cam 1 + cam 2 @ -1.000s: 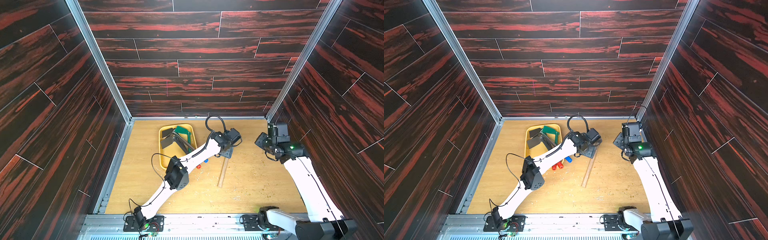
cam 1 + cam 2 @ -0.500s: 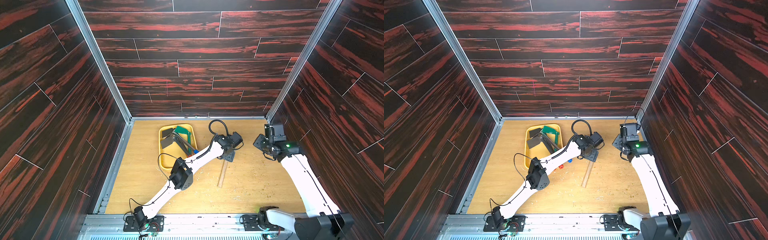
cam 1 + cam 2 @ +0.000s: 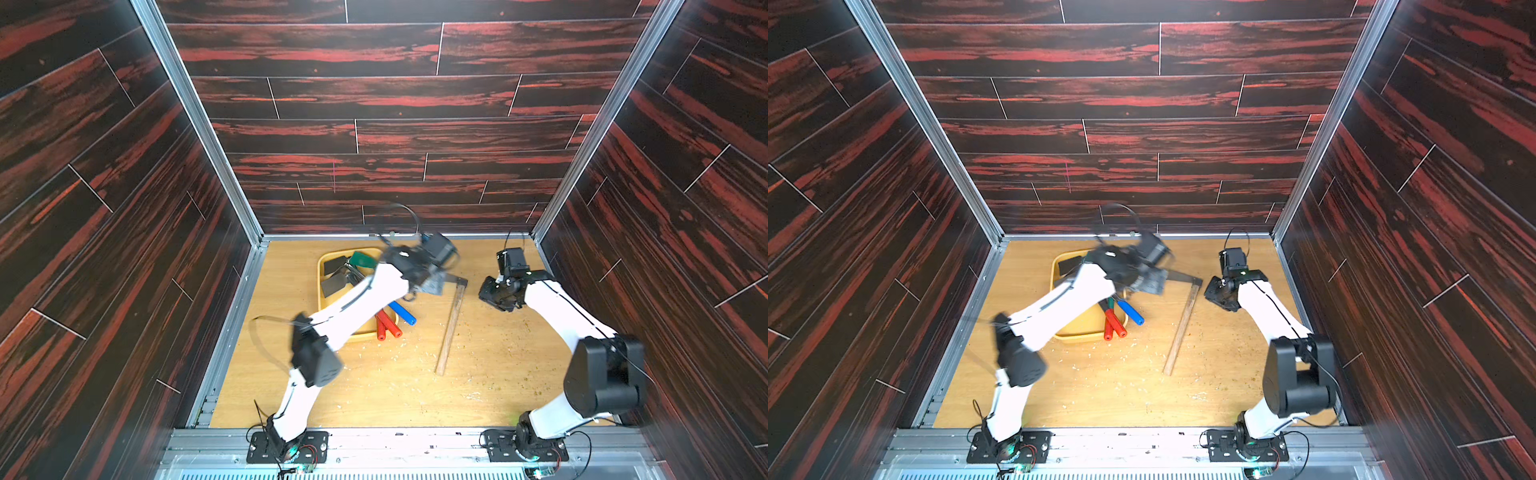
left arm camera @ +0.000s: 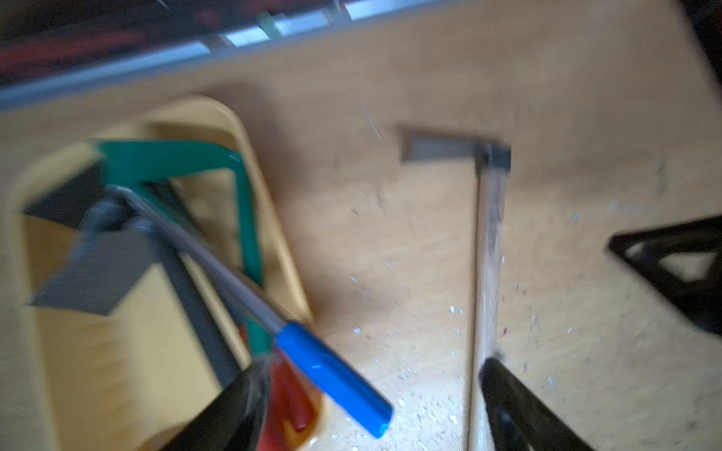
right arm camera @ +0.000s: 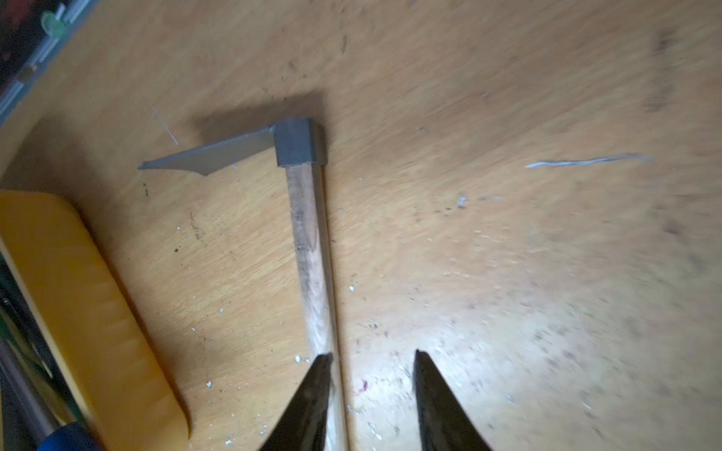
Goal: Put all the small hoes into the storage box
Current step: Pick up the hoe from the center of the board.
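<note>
The small hoe (image 3: 451,328) (image 3: 1181,328) lies flat on the wooden floor, right of the storage box. It has a pale wooden handle (image 4: 488,254) and a grey metal head (image 5: 299,142) at the far end. The storage box (image 3: 321,274) (image 3: 1084,336) is a yellow tray. My left gripper (image 3: 430,282) (image 4: 369,367) hangs open and blurred above the gap between box and hoe head, holding nothing. My right gripper (image 3: 492,293) (image 5: 372,353) hovers open just right of the hoe's head. One of its fingers (image 5: 312,398) overlaps the handle, with nothing between the jaws.
Several other tools lie in the storage box (image 4: 273,218). A blue handle (image 3: 401,312), red handles (image 3: 386,326) and a green tool (image 4: 242,218) reach over its near rim. Wood crumbs litter the floor. Dark panel walls close in on three sides.
My left gripper has drawn left toward the box, uncovering the hoe's head. My right gripper has moved left, closer to the hoe. The hoe lies where it was.
</note>
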Tool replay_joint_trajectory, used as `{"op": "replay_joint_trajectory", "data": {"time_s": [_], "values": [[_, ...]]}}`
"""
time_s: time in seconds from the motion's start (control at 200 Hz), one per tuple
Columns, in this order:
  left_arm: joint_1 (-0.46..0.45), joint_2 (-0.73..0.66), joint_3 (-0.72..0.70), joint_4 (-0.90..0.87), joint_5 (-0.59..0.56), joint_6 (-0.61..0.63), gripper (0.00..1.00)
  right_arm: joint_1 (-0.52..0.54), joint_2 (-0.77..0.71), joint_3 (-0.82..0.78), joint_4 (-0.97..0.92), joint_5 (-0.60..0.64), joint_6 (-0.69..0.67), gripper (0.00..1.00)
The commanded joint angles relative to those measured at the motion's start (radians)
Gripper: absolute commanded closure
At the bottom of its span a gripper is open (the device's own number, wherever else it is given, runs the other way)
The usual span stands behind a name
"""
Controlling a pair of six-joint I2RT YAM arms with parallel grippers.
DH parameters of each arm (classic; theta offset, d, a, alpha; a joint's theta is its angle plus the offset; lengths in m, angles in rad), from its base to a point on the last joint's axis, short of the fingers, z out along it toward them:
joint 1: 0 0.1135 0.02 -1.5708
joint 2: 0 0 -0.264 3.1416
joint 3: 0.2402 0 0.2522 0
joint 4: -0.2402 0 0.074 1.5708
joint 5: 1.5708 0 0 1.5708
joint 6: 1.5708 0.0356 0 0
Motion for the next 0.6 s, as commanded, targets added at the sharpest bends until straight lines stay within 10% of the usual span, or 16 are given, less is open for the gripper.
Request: {"op": "replay_joint_trajectory", "data": {"time_s": [0.0,0.596], "values": [[0.008,-0.077,-0.041,0.023,-0.045,-0.012,0.12,0.024,0.075,0.046,0.061,-0.066,-0.008,0.61],[0.028,-0.182,-0.161,0.053,-0.050,-0.032,0.11,0.094,0.365,0.224,0.037,0.023,-0.030,0.61]]}}
